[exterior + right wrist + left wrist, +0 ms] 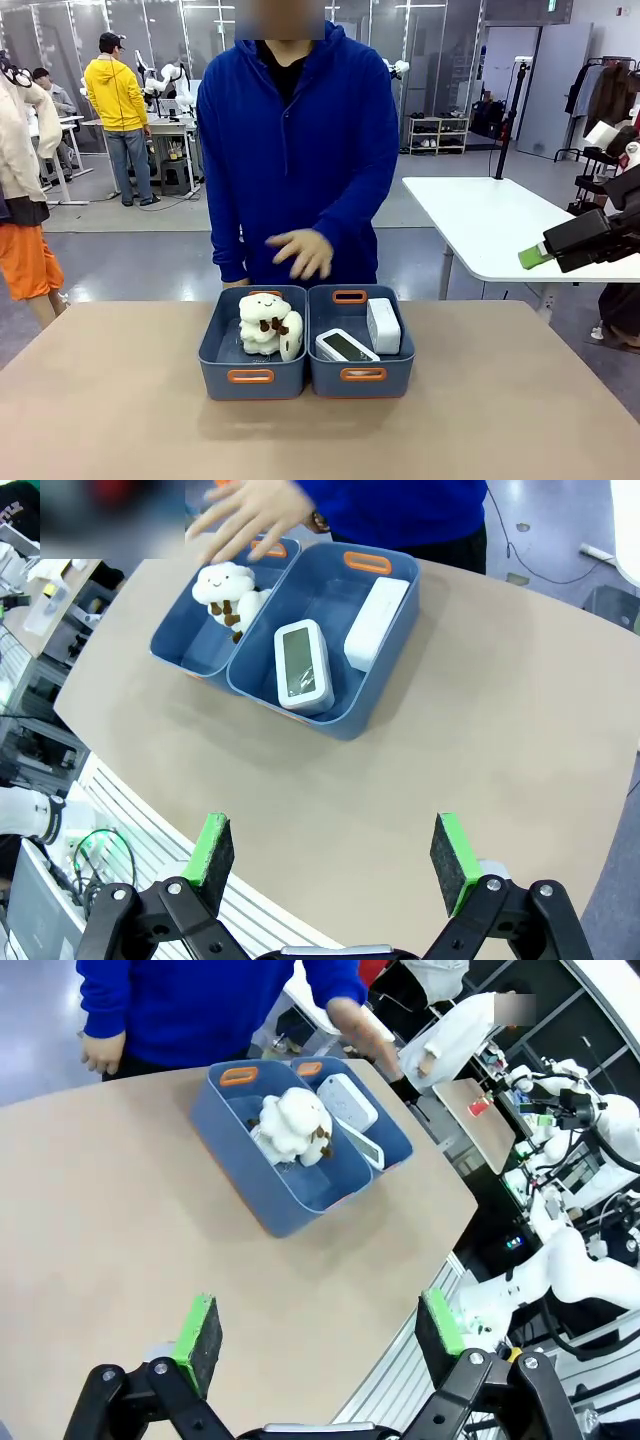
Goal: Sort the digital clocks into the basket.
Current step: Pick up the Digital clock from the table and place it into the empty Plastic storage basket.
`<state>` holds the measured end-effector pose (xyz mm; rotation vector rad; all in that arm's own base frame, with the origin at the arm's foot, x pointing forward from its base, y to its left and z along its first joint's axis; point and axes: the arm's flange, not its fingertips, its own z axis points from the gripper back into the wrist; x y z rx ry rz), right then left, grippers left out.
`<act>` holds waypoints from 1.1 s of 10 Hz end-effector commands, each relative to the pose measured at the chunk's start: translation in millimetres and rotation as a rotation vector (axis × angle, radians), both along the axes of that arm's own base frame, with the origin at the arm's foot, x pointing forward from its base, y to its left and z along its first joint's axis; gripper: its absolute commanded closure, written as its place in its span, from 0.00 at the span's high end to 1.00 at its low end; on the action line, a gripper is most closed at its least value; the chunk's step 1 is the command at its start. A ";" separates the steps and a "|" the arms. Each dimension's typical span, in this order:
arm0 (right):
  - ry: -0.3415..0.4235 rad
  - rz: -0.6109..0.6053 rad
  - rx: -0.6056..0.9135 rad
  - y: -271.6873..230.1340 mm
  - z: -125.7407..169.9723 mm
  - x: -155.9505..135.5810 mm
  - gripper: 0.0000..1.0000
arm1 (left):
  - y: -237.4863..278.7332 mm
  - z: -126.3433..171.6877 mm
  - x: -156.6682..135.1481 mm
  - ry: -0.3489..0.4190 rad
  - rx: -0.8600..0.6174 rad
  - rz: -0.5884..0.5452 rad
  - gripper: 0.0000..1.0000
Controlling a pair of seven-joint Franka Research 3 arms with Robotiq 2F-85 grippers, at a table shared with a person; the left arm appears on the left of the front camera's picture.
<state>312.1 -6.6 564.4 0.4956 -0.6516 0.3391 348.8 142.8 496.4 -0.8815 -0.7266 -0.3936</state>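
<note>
1. I judge sorting finished: both digital clocks (303, 664) (376, 622) lie inside the right basket (375, 706).
2. Left end effector (318, 1336) and right end effector (336, 855) hover spread, empty, well back from that basket.
3. Next, I'd just hold clear.

Bright, even overhead light fills the room. The bins (306, 378) cast a soft shadow on the near tabletop (120, 400). The person's hand (300, 252) is motion-blurred. Both wrist views bend strongly toward their edges.

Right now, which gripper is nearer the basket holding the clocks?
Right. The right gripper hangs off the table's right side, toward that basket; the left gripper is back over the near table edge.
</note>
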 end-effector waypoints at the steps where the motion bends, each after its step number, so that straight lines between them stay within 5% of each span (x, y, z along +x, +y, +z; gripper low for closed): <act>1: 0.009 -0.021 -0.005 2.7 -0.8 -0.3 1.00 | 1.2 5.4 3.3 0.010 -0.020 0.003 0.99; 11: 0.009 -0.021 -0.005 2.7 -0.8 -0.3 1.00 | 1.2 5.4 3.3 0.010 -0.020 0.003 0.99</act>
